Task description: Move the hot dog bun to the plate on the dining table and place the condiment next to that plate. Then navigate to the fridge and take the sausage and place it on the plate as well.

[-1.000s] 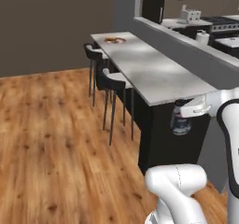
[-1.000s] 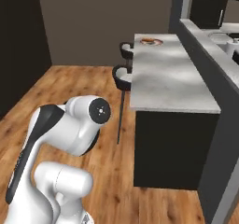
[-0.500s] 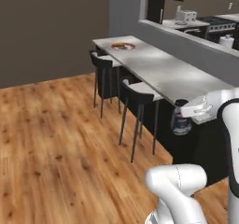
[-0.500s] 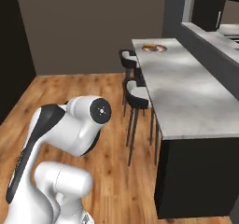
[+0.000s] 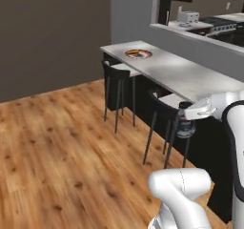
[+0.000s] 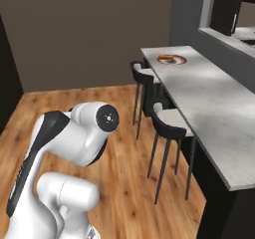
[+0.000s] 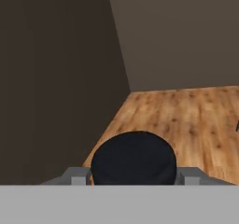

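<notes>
**Jar carried along the marble bar**

Swinging round since the earlier frames, both base cameras now look down the length of the long white-grey marble dining table (image 5: 190,75), so the whole scene has shifted with the base.

From the left base view, the white two-finger gripper (image 5: 187,117) is clamped on the small clear glass jar with a dark lid (image 5: 185,127), hanging just off the table's near edge above a black bar stool (image 5: 164,111). Its label is too blurred to read. Far down the slab sits the round red-and-black-rimmed plate (image 5: 138,54), something tan on it I cannot make out.

From the right base view, the same plate (image 6: 171,59) lies near the far end; warm wooden floor (image 6: 124,183) and a brown wall surround.

Through the hand view, the jar's dark lid (image 7: 134,157) sits between the grey fingertips (image 7: 74,175).
</notes>
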Tool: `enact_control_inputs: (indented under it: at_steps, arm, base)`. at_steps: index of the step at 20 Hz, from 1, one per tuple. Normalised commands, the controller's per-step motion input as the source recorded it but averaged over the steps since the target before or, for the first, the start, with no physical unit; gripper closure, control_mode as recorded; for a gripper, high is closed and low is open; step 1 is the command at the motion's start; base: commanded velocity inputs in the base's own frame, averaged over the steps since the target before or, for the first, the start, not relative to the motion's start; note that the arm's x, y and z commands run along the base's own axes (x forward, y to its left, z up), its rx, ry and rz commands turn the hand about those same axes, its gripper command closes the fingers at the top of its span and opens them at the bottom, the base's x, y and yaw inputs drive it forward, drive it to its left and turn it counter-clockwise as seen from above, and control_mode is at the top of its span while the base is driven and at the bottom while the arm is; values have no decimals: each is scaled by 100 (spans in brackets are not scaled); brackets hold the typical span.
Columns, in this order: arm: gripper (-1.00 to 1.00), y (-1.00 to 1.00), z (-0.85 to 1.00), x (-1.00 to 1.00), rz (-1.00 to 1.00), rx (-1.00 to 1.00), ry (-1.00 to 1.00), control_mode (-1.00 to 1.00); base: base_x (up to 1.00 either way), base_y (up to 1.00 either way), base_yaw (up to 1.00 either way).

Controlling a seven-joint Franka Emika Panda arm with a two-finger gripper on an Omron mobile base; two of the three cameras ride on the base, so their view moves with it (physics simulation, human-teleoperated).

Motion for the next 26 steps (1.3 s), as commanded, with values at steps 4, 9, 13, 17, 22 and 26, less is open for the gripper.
enact_control_inputs:
  at_steps: [4,9,13,17,22,26]
  arm:
    - [100,0,0,0,0,0,0,100]
    - [100,0,0,0,0,0,0,100]
    - [100,0,0,0,0,0,0,100]
    - [100,0,0,0,0,0,0,100]
    - [100,0,0,0,0,0,0,100]
    - [100,0,0,0,0,0,0,100]
  base:
    - [97,98,-26]
    - [96,92,-30]
    - [86,86,-35]
    - [73,82,-39]
    - [62,85,-44]
    - [49,80,-47]
